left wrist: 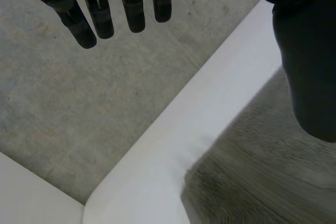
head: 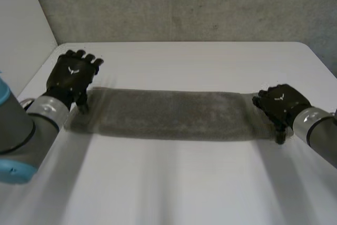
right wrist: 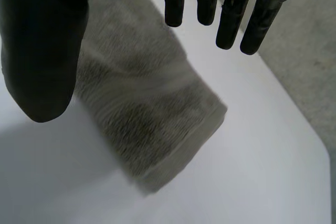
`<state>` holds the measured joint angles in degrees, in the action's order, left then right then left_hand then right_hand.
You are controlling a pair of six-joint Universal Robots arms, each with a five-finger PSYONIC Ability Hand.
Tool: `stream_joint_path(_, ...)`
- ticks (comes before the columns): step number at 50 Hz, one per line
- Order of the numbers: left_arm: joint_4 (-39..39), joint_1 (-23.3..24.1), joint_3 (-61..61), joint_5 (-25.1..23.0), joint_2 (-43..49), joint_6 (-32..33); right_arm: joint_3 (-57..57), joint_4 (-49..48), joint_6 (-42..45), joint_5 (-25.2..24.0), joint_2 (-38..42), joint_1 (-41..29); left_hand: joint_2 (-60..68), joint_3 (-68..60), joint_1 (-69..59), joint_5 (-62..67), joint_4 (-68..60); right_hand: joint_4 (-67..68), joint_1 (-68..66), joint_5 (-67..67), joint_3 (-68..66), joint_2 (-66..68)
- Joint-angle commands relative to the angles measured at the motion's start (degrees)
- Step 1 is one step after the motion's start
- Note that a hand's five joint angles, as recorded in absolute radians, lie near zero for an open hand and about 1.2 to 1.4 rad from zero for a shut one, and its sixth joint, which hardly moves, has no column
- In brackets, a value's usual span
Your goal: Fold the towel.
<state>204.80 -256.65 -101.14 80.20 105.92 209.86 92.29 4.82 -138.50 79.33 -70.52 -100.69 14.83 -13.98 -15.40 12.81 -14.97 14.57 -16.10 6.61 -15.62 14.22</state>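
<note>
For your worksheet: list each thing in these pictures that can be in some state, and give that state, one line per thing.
towel: laid out flat on the table as a long narrow strip, not lifted.
left hand: open, fingers straight, at the towel's left end, gripping nothing.
right hand: open, fingers straight, at the towel's right end, gripping nothing.

The white bench (head: pixel 174 183) has a smooth, plain top with rounded far corners. On it lies a grey-brown towel (head: pixel 168 113), folded into a long, narrow strip and spread flat across the bench from side to side, in its far half. The strip's long edges run roughly parallel to the bench's far edge. At the towel's right end the folded layers stack evenly, and a woven band crosses the pile just short of that end.
</note>
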Motion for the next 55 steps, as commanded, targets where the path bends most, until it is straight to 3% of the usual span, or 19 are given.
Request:
stream_joint_path(1,1.83,0.19,-5.12,0.04,-2.48,-0.95,1.40,-7.63,0.95,-1.63,6.53,2.34,-3.60,2.75,4.18,-11.58,3.75,6.45,-4.92,4.41,-5.39,6.80)
stream_joint_path(8,2.54,0.28,-5.29,0.04,-2.74,-1.30,-0.53,-8.86,1.13,-1.10,11.89,4.27,-3.60,2.75,4.18,-11.58,3.75,21.70,-20.17,19.66,-20.64,22.05)
stream_joint_path(9,2.54,0.28,-5.29,0.04,-2.74,-1.30,-0.71,-8.86,1.13,-0.84,12.16,4.71,-3.60,2.75,4.18,-11.58,3.75,42.57,-41.04,40.53,-41.52,42.92)
stream_joint_path(10,2.54,0.28,-5.29,0.04,-2.74,-1.30,-0.71,-8.86,1.13,-0.84,12.16,4.71,-3.60,2.75,4.18,-11.58,3.75,42.78,-41.25,40.74,-41.73,43.13)
stream_joint_path(11,2.54,0.28,-5.38,0.04,-2.74,-1.30,-0.80,-9.21,1.13,-0.40,12.16,5.41,-3.60,2.75,4.18,-11.58,3.75,65.21,-63.67,63.17,-64.15,65.55)
stream_joint_path(26,2.54,0.10,-5.64,0.04,-3.62,-1.47,-3.09,-7.89,2.97,-0.84,9.61,18.34,-3.77,2.92,4.35,-11.75,3.92,65.43,-63.90,63.39,-64.38,65.78)
stream_joint_path(31,2.45,0.01,-5.73,0.13,-4.76,-1.47,-9.13,-6.06,8.76,-0.14,9.35,26.23,-3.77,2.92,4.35,-11.75,3.92,65.43,-63.90,63.39,-64.38,65.78)
stream_joint_path(35,2.45,0.01,-5.91,0.13,-5.20,-1.47,-13.11,-3.41,10.27,-0.05,9.00,26.42,-3.94,3.09,4.52,-11.92,4.09,65.43,-63.90,63.39,-64.38,65.78)
stream_joint_path(38,2.54,0.01,-6.17,0.04,-5.64,-1.47,-17.15,0.02,8.60,-0.22,7.68,23.26,-4.11,3.26,4.69,-12.09,4.25,65.43,-63.90,63.39,-64.38,65.78)
stream_joint_path(40,2.54,0.01,-6.09,0.04,-5.82,-1.47,-21.00,1.68,4.75,-0.14,6.54,16.44,-4.11,3.26,4.69,-12.09,4.25,65.43,-63.90,63.39,-64.38,65.78)
stream_joint_path(43,2.62,0.01,-6.00,0.04,-5.82,-1.47,-22.60,1.86,3.24,0.13,5.92,12.10,-4.11,3.26,4.69,-12.09,4.25,65.43,-63.90,63.39,-64.38,65.78)
stream_joint_path(48,2.80,0.01,-6.00,0.22,-5.90,-1.48,-26.81,1.60,1.65,0.66,6.00,-7.98,-4.28,3.42,4.85,-12.26,4.42,65.43,-63.90,63.39,-64.38,65.78)
stream_joint_path(49,2.80,0.01,-6.00,0.22,-5.90,-1.47,-26.82,1.60,1.65,0.66,6.01,-8.03,-4.28,3.42,4.85,-12.26,4.42,65.43,-63.90,63.39,-64.38,65.78)
stream_joint_path(55,2.71,0.01,-6.17,0.22,-6.26,-1.56,-27.61,-0.33,1.92,1.01,12.40,-24.17,-4.28,3.42,4.85,-12.26,4.42,65.43,-63.90,63.39,-64.38,65.78)
